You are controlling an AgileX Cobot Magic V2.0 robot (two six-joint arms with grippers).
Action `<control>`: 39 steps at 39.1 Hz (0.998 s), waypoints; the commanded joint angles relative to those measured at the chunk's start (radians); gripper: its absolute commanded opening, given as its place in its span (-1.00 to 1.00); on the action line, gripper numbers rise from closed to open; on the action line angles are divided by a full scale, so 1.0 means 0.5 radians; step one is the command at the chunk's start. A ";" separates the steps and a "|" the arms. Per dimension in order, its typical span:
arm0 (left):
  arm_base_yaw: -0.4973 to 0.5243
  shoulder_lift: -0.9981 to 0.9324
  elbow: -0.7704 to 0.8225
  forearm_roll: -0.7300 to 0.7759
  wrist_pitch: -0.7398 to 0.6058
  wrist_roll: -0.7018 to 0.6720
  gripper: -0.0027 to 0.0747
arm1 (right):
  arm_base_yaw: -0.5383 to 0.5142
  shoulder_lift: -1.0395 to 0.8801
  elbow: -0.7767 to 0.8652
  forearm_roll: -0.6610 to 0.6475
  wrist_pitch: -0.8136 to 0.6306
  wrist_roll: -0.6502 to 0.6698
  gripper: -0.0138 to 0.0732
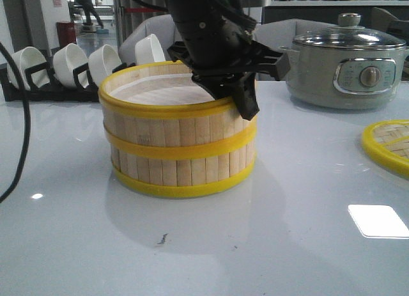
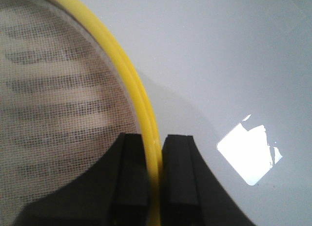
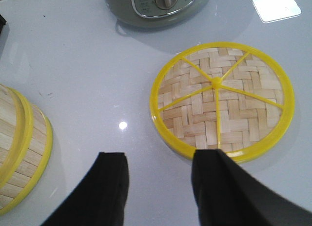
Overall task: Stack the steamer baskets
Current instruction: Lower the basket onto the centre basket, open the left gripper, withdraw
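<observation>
The two baskets [image 1: 179, 139] already sat one on the other near the middle of the tabletop [image 1: 268, 245], and the left gripper [image 1: 246, 98] had its jaws clenched on the top rim [image 2: 146, 118], one finger inside against the liner [image 2: 53, 89], one outside. The worry, to my eye, was the letting go: if the jaws opened unevenly or the arm lifted before they cleared, the rim could catch and drag the upper ring off its seat, or tip the whole stack. The slats looked light, so little would be needed.

The right gripper [image 3: 158, 187] hung spread and empty above the tabletop, just by the lid [image 3: 222, 99]; a careless swing could knock it.

The rings were pale upright bamboo slats banded in glossy yellow, the liner a whitish mesh. The lid was flat woven bamboo with yellow spokes. The pot [image 1: 348, 66] behind was smooth grey-green under a glass cover.
</observation>
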 commanded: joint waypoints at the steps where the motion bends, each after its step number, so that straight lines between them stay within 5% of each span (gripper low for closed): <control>1: -0.010 -0.104 -0.070 -0.012 -0.196 -0.005 -0.70 | 0.006 -0.013 -0.077 -0.016 -0.150 -0.012 0.27; 39: -0.010 -0.096 -0.070 0.094 -0.174 -0.005 -0.71 | 0.006 -0.013 -0.077 -0.016 -0.134 -0.012 0.27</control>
